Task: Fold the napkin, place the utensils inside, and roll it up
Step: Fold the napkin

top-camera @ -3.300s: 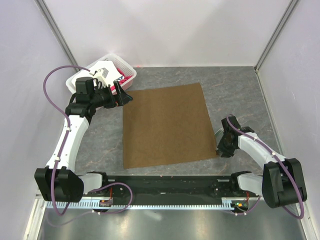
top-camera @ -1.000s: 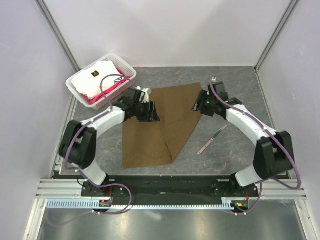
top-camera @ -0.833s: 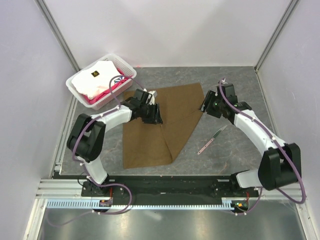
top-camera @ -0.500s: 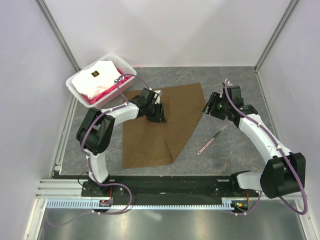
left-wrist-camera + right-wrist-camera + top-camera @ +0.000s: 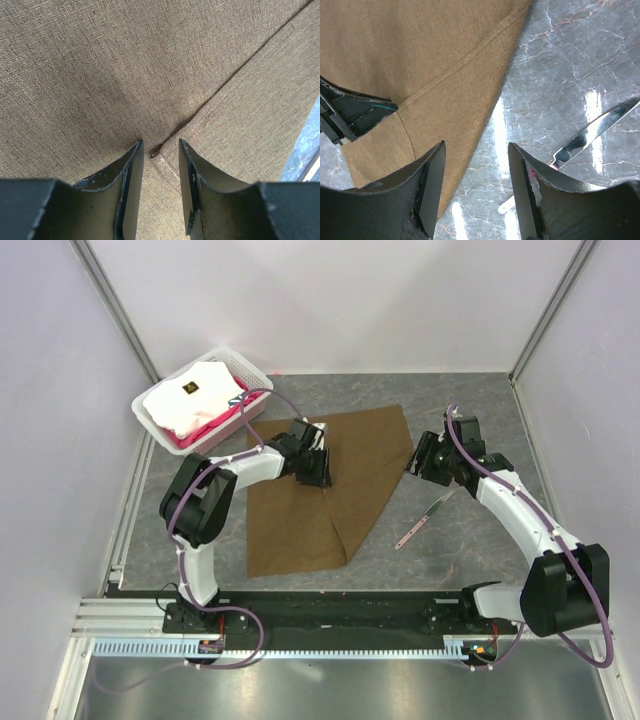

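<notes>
The brown napkin [image 5: 300, 520] lies on the table with its right part folded over, leaving a slanted right edge. My left gripper [image 5: 318, 472] presses down on its upper middle. In the left wrist view the left gripper [image 5: 160, 145] is narrowly open, fingertips on the cloth [image 5: 150, 60] astride a dark crease. My right gripper [image 5: 412, 462] hovers open just off the napkin's right edge; the right gripper [image 5: 476, 146] is over bare table with nothing between its fingers. The utensil [image 5: 422, 521] lies on the table right of the napkin, and its blade [image 5: 590, 132] shows in the right wrist view.
A white basket [image 5: 256, 370] holding white and pink folded cloths stands at the back left. Grey marble table surrounds the napkin. Walls close in on the left, back and right.
The left gripper came down rightward onto the napkin and its jaws narrowed. The right gripper drew back a little from the napkin's right edge, opening wider. The napkin's right part was folded over, baring the utensil.
</notes>
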Robot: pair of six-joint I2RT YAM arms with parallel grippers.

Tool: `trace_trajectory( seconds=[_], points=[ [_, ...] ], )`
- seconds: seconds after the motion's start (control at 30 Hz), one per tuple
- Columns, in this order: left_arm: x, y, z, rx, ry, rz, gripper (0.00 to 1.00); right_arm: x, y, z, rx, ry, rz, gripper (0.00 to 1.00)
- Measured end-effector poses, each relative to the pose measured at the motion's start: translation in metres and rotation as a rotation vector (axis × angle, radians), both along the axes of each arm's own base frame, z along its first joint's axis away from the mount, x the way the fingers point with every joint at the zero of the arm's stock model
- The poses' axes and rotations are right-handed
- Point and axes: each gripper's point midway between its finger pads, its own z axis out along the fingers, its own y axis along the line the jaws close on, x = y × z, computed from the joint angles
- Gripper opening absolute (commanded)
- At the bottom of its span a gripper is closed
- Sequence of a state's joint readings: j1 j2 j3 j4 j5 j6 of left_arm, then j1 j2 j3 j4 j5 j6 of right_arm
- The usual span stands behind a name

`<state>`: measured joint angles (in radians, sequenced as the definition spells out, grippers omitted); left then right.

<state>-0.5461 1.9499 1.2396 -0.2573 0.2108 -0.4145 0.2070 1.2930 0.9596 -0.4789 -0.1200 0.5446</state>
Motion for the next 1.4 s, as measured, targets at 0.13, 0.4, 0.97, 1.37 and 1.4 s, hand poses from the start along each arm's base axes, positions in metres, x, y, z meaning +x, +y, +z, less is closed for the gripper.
trace_trajectory(
  seconds=[0.13,0.4,0.97,1.37,1.4],
  points=[
    [-0.001,-0.004,-0.001,0.042,-0.032,-0.004,0.36,-0.001,-0.001,-0.002,-0.002,0.006,-0.001,0.62],
    [-0.002,-0.011,-0.003,0.131,-0.112,-0.018,0.32,-0.002,-0.002,-0.004,0.003,0.009,0.002,0.63],
    [-0.013,-0.013,-0.003,0.210,-0.195,-0.014,0.33,-0.002,0.001,-0.007,0.017,0.007,0.012,0.64],
    [-0.025,-0.010,-0.003,0.221,-0.199,-0.024,0.34,-0.002,0.003,-0.007,0.027,0.003,0.021,0.65],
    [-0.025,-0.010,-0.003,0.221,-0.199,-0.025,0.34,-0.003,0.003,-0.008,0.027,0.005,0.021,0.65]
  ],
)
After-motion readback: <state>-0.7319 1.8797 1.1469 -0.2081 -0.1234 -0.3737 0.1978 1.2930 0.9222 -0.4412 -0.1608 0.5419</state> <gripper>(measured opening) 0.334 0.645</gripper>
